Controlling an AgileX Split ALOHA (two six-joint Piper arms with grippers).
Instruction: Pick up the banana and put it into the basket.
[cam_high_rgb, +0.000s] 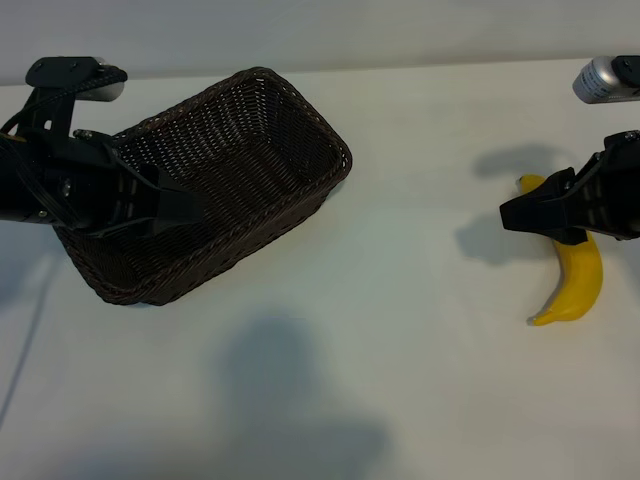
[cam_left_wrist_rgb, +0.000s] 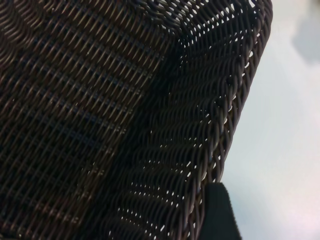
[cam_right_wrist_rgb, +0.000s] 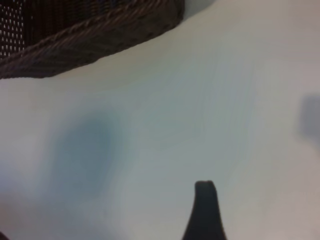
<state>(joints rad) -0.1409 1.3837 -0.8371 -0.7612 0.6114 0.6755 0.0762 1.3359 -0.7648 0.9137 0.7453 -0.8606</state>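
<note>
Here the banana (cam_high_rgb: 578, 283), bright yellow, smooth and curved, lies on the white table (cam_high_rgb: 420, 350) at the right, well apart from the basket (cam_high_rgb: 235, 140). The right gripper (cam_high_rgb: 522, 213) hovers over its upper end, jaws open, holding nothing. The left gripper (cam_high_rgb: 170, 208) is open above the dark brown wicker basket's left end.

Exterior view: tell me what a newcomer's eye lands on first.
The dark woven basket at the table's left, tilted, with the left gripper reaching over its left end. Then the bright yellow banana lying on the white table at far right, the open right gripper hovering over its upper end.
</note>
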